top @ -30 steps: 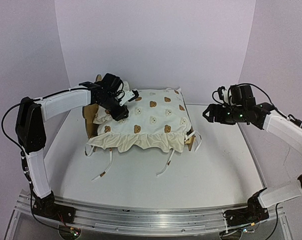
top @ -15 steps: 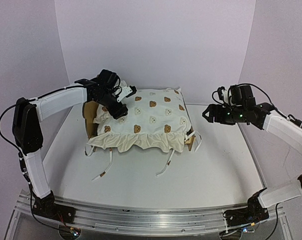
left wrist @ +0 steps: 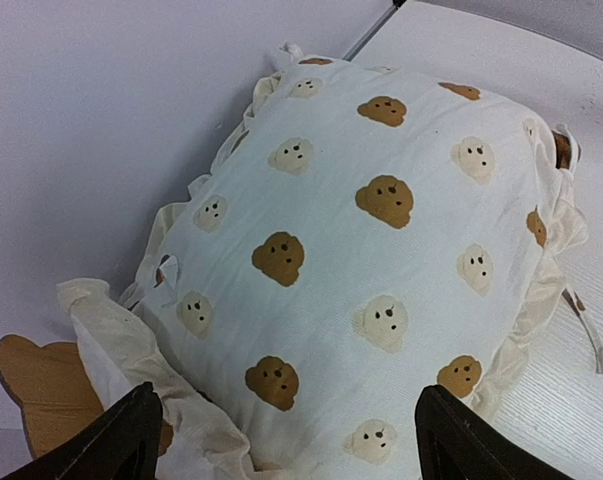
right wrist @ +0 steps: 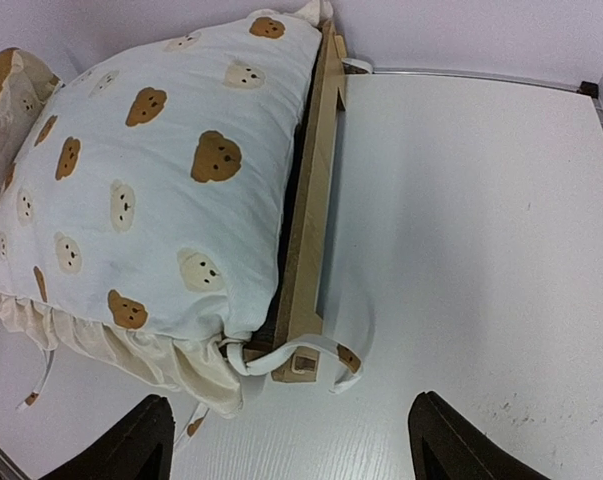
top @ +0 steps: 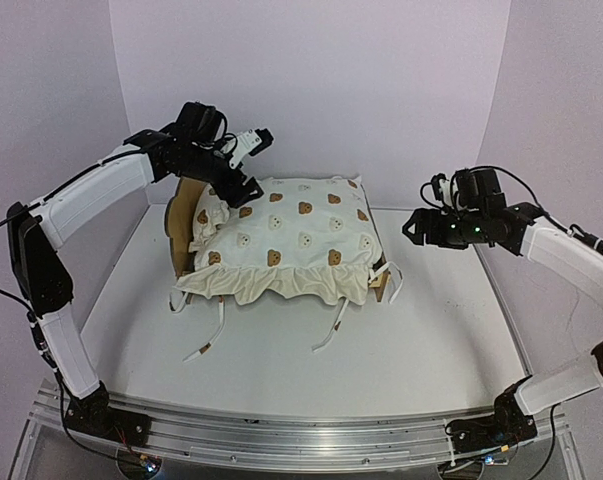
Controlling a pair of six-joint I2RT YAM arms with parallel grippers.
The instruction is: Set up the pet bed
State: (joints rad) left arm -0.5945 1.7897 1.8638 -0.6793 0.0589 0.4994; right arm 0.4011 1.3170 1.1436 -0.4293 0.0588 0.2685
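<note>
Top external view: the pet bed sits mid-table, its bear-ear headboard toward the left arm and its bear-print cushion lying on the frame, the ruffle spilling over the near rail. The left tool hangs just above the headboard end, jaws spread wide with nothing between them. The right tool hovers off the foot end, equally wide and empty (its wrist view shows the cushion, table and frame below). The small pillow rests against the headboard, a little rumpled. The bedding is already in place and the left tool is lifting away; for any further straightening, pinch a ruffle seam rather than the plump middle, pull gently, and let the right tool steady the foot rail so the light frame does not slide.
</note>
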